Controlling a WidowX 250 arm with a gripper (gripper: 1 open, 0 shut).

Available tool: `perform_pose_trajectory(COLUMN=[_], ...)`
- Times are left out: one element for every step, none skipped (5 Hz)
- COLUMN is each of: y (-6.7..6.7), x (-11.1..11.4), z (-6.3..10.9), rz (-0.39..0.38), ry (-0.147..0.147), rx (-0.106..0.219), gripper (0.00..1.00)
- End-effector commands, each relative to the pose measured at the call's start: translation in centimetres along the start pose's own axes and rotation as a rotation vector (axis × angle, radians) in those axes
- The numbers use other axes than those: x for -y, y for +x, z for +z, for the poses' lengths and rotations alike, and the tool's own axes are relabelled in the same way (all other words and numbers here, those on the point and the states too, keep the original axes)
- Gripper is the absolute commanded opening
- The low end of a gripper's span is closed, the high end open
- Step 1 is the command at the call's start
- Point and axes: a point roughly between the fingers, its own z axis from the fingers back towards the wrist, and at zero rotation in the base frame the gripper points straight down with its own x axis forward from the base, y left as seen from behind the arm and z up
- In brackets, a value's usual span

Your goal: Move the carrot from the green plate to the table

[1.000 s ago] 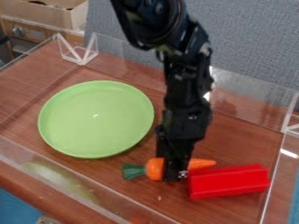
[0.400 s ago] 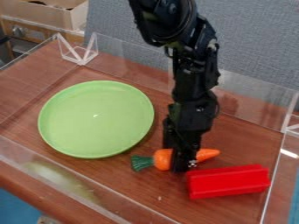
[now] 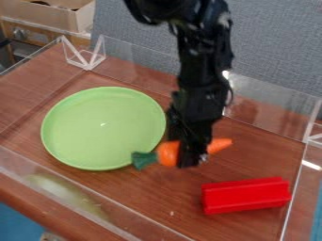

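My gripper (image 3: 190, 156) points straight down and is shut on the carrot (image 3: 172, 153), an orange toy with a dark green stub at its left end. The carrot lies level in the fingers and hangs above the table (image 3: 258, 132), just off the right rim of the green plate (image 3: 88, 127). The plate has nothing on it. The fingers hide the carrot's middle, so its tip shows to their right.
A red rectangular block (image 3: 248, 196) lies on the wood at the front right, below and right of the carrot. Clear acrylic walls (image 3: 299, 193) border the tabletop. A clear triangular stand (image 3: 86, 55) sits at the back left.
The gripper has risen with the carrot, lifting it off the wood beside the red block and carrying it slightly towards the plate's rim. The jaws stayed shut throughout.
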Motion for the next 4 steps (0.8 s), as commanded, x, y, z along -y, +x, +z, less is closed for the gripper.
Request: perform_pose_trajectory(y=[-2.4,-3.1,-3.6,-4.3], x=[-1.8,-2.5,-2.6,-2.6], z=[2.6,1.1,1.0,1.6], rz=[0.105,0.163,0.210,0.223], ry=[0.049,0.046,0.067,0.083], rx=[0.044,0.051,0.065,0.074], gripper=[0.00,0.00,0.00,0.00])
